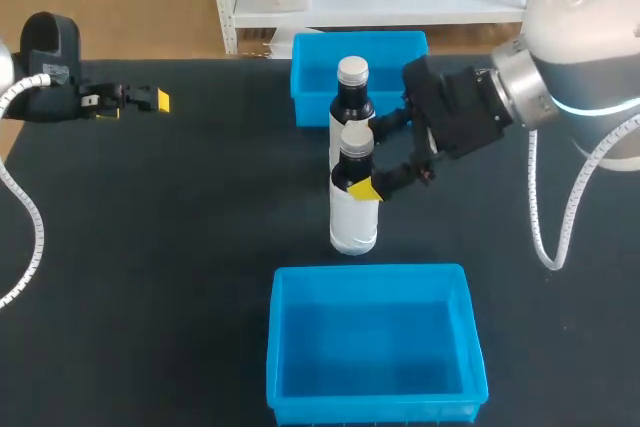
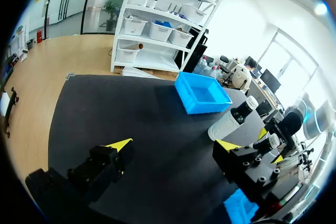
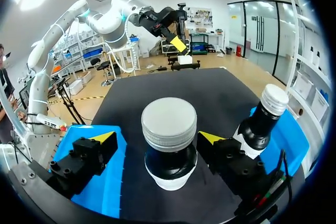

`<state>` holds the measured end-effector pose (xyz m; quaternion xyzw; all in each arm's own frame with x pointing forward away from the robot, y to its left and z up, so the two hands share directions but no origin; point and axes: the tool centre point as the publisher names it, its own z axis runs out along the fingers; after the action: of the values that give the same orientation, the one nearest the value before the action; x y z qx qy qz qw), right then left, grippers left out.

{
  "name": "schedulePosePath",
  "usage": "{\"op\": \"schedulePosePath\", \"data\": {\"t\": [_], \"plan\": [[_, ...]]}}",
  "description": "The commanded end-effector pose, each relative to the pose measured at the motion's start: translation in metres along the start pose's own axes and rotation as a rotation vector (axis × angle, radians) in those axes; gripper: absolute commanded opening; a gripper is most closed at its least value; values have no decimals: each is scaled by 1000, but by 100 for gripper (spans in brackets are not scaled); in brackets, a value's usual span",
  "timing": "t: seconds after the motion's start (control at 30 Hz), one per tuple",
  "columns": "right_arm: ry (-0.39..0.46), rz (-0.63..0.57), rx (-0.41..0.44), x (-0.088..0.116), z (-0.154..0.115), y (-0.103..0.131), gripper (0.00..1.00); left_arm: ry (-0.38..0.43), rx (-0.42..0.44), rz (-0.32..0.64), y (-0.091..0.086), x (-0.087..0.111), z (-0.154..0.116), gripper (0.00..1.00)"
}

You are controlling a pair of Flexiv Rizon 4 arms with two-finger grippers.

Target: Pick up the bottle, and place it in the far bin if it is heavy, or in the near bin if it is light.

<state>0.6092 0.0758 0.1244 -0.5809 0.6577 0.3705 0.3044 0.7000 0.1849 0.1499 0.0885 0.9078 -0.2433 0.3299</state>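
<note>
Right wrist view shows you the grasping step: the right end effector [image 3: 157, 137] is spread, and the bottle [image 3: 169, 129] stands on the table [image 3: 210, 93] between its fingers, not yet pinched. Next, I think, you must close on the neck and lift to feel the weight. I can read no writing on the bottle.

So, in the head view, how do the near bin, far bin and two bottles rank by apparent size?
1. Near bin
2. Far bin, partly hidden
3. Front bottle and back bottle, which look alike, so unranked
</note>
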Motion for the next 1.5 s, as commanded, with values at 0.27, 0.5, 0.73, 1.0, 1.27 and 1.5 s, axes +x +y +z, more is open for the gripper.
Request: {"op": "schedulePosePath", "data": {"t": [0.27,0.5,0.73,1.0,1.27,1.5], "plan": [[-8,4,4,-1,3,-2,80,0,0,0,0,0,0,100],[-13,5,1,-1,3,-3,68,0,0,0,0,0,0,100],[-18,8,2,-1,4,-3,69,0,0,0,0,0,0,100],[-24,13,15,-1,5,-8,51,0,0,0,0,0,0,100],[-29,16,16,-2,5,-10,49,0,0,0,0,0,0,100],[-35,18,21,-3,4,-11,28,0,0,0,0,0,0,100]]}}
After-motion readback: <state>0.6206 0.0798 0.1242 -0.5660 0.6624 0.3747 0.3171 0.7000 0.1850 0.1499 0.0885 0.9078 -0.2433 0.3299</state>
